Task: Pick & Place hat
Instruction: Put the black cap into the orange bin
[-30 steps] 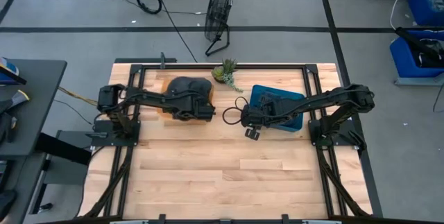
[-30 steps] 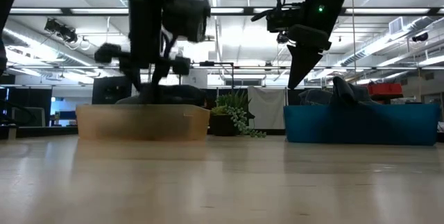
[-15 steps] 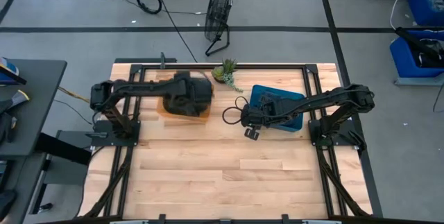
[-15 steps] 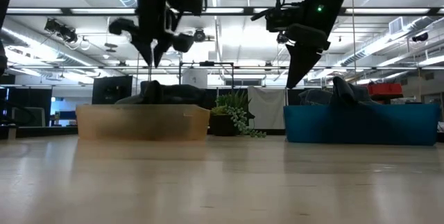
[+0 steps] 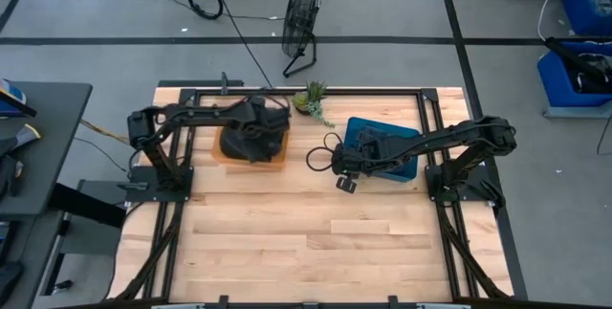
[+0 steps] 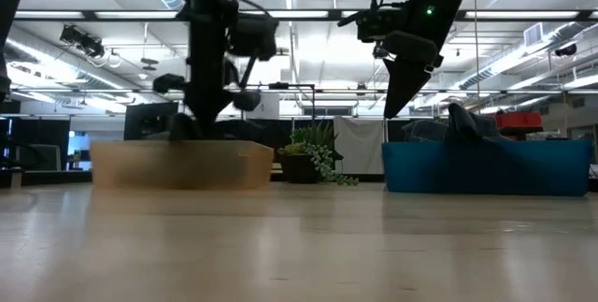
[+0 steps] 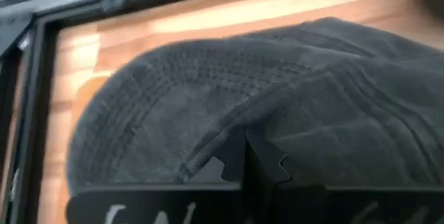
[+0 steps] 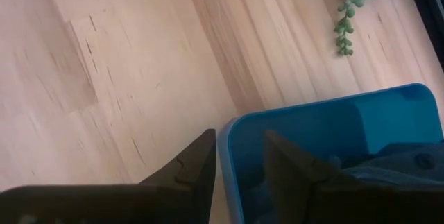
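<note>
I have the left gripper point(image 7: 244, 156) down on the hat point(image 5: 251, 135), which sits in the tan tray point(image 5: 273, 159) at the far left of the table point(image 5: 306, 242). In the left wrist view its jaws are pressed together on a raised fold of the grey cloth. The hat is soft, stitched in rows, with a rounded crown; I judge it light and floppy, so it will sag and swing once lifted. A pinched fold is a fair hold, though thin cloth could slip out, and the stiffer brim would be surer. The right gripper point(image 8: 234, 156) waits above the left edge of the blue bin point(image 5: 406, 168), jaws slightly apart and holding nothing, over pale wood planks. The bin is smooth plastic with dark cloth inside.
</note>
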Available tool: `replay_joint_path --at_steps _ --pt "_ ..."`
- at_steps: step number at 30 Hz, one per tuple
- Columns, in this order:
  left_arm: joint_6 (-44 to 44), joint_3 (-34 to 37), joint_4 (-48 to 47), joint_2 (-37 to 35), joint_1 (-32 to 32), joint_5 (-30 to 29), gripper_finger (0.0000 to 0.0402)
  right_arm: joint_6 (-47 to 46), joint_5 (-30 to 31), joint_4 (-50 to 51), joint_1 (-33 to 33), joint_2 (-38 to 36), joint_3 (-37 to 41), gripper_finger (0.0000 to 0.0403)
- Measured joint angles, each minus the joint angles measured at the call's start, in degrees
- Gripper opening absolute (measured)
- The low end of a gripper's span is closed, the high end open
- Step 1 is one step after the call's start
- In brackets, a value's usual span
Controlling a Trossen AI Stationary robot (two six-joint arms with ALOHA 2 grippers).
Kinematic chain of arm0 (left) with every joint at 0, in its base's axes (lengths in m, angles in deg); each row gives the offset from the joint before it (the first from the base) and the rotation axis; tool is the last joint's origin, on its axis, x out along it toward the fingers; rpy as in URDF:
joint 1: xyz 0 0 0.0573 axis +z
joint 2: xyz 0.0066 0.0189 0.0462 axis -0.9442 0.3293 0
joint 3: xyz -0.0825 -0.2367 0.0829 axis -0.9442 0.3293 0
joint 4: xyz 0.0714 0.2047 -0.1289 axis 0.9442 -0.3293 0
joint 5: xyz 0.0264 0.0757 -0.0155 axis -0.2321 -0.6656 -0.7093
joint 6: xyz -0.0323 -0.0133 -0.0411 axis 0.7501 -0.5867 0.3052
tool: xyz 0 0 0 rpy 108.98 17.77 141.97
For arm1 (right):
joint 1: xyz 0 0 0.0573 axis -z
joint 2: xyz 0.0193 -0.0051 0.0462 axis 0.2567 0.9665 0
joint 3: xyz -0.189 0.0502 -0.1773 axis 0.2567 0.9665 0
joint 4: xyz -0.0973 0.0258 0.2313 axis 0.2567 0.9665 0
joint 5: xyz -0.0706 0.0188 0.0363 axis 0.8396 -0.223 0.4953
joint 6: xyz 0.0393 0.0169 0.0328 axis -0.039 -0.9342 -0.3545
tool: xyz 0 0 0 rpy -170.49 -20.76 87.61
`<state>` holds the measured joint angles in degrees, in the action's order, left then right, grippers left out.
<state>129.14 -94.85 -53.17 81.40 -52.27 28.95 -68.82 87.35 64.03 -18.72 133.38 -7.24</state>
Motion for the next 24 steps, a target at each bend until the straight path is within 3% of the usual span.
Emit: replay_joint_path --at_steps 8,11,18,24 --pt "11.5 6.0 2.2 0.2 -2.1 -1.6 0.0003 0.3 0.1 -0.7 0.0 0.0 0.0 0.0121" --pt "10.6 4.7 1.4 -0.1 -3.1 -3.2 0.0003 0.8 0.2 -1.0 0.1 0.0 0.0 0.0121" --pt "6.1 -2.6 -2.0 -0.7 -6.3 -0.7 0.0003 1.3 0.2 -1.5 0.1 0.0 0.0 0.0121" --pt "2.5 -6.2 -6.9 -0.7 -8.2 -7.0 0.0005 1.3 0.2 -1.5 0.1 0.0 0.0 0.0121"
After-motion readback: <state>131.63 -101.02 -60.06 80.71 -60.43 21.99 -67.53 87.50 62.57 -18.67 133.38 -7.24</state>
